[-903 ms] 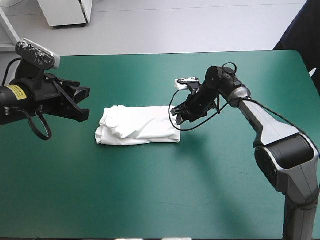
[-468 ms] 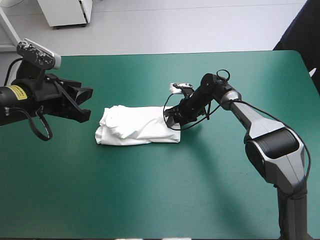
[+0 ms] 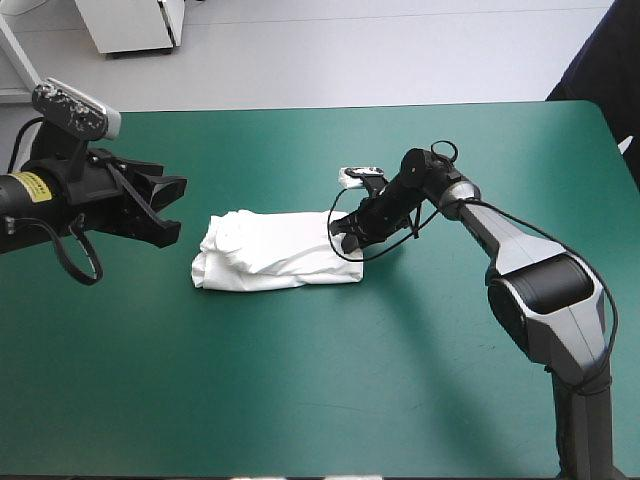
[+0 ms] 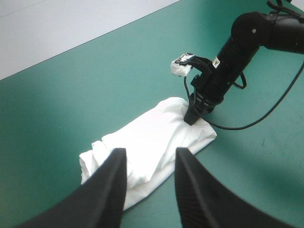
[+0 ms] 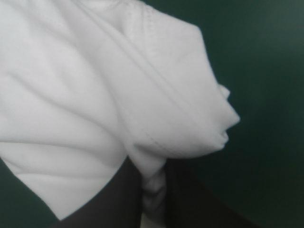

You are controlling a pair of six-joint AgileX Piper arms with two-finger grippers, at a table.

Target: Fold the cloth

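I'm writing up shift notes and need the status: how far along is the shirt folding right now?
Done: the T-shirt lies on the table as a long folded bundle. In hand: the right claw pinches its right end, cloth between the fingers; the left claw hangs open beside the other end, apart from it. Left: probably a last fold, end over end.

Bright even light, soft shadows

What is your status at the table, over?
Left gripper open, off the T-shirt. Right gripper shut on its right end. T-shirt a folded bundle, lying flat. Nothing in the way.
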